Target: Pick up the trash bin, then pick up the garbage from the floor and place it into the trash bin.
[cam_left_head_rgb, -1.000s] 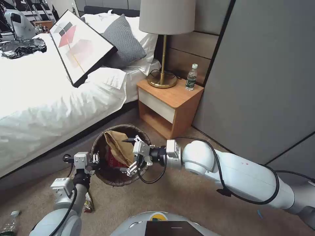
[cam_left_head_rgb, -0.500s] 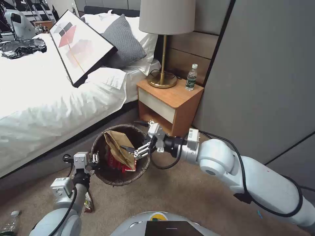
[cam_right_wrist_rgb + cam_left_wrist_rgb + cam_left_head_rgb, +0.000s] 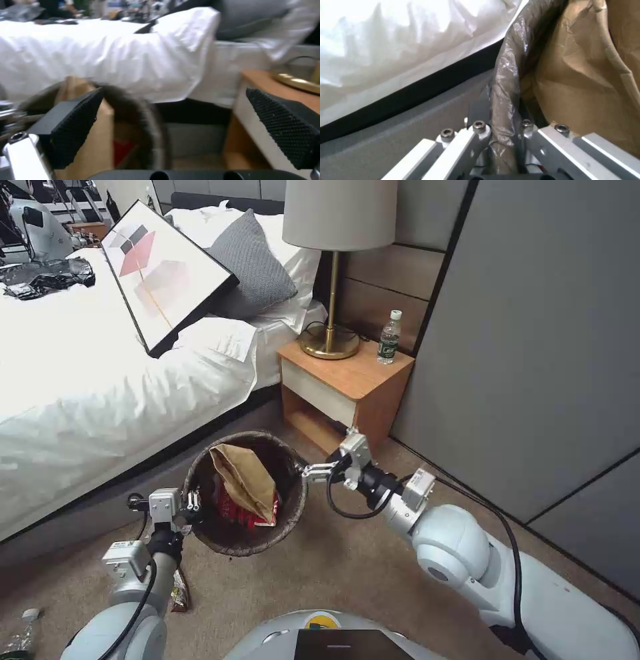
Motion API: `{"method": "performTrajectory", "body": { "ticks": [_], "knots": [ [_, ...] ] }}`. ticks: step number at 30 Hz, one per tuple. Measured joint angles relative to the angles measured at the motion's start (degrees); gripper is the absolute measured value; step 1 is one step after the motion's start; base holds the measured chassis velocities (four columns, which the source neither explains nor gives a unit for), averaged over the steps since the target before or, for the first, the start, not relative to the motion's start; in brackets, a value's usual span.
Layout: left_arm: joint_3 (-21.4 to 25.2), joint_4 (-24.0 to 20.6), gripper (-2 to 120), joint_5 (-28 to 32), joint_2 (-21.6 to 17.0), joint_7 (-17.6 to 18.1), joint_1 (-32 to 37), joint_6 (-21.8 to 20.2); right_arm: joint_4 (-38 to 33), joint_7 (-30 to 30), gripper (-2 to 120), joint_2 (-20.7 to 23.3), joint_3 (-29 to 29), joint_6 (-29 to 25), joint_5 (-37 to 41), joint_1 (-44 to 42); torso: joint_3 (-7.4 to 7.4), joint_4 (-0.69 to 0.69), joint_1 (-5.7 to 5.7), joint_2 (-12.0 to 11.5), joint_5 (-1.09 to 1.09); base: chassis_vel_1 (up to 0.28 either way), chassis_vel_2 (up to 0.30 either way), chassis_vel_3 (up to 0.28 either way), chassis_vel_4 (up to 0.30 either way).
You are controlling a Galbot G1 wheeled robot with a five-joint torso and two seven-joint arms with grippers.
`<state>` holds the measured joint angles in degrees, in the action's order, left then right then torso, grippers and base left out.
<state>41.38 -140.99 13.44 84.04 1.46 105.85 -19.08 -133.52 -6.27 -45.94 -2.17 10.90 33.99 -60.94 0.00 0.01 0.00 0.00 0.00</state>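
The left hand (image 3: 192, 503) grips the trash bin (image 3: 245, 541) by its bagged rim, beside the bed (image 3: 100, 400). Inside lie a tan paper bag (image 3: 245, 478) and red packets (image 3: 233, 511), their print unreadable. The right hand (image 3: 316, 471) hangs open just beside the rim.

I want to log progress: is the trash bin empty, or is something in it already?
Not empty. The trash bin holds a tan paper bag and red packets.
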Motion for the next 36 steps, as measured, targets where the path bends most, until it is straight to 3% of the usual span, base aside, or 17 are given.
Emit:
{"method": "performTrajectory", "body": {
  "ticks": [7, 11, 16, 30, 36],
  "knots": [
    [0.48, -0.2, 0, 0.58, -0.26, -0.01, 0.07, 0.1, 0.04, 1.53, 100, -6.76, 10.98, -3.14, -8.17, -14.56, 0.0, -0.02, 0.0, 0.0, 0.0, 0.0, 0.0, 0.0, 0.0],
    [0.41, -0.28, 0, 0.65, -0.07, -0.05, 0.02, 0.16, 0.74, 3.56, 100, -14.7, 17.55, -7.08, -17.01, -24.4, 0.0, -0.01, 0.0, 0.0, -0.01, 0.0, 0.0, 0.0, 0.0],
    [0.19, -0.28, 0, 0.64, -0.08, -0.09, -0.06, 0.17, 1.87, 5.04, 100, -20.94, 21.22, -11.28, -24.45, -31.18, 0.0, -0.01, 0.0, 0.0, -0.01, 0.0, 0.0, 0.0, 0.0],
    [0.37, -0.63, 0, 0.87, -0.05, -0.47, 0.19, 0.32, 3.87, 7.82, 100, -34.26, 29.42, -17.6, -32.31, -38.02, 0.0, -0.01, 0.0, 0.0, -0.01, 0.0, 0.0, 0.0, 0.0],
    [0.31, -0.7, 0, 0.86, 0.02, -0.49, 0.3, 0.32, 4.33, 7.57, 100, -36.09, 31.76, -18.77, -32.65, -39.2, 0.0, -0.01, 0.0, 0.0, -0.01, 0.0, 0.0, 0.0, 0.0]
  ]
}}
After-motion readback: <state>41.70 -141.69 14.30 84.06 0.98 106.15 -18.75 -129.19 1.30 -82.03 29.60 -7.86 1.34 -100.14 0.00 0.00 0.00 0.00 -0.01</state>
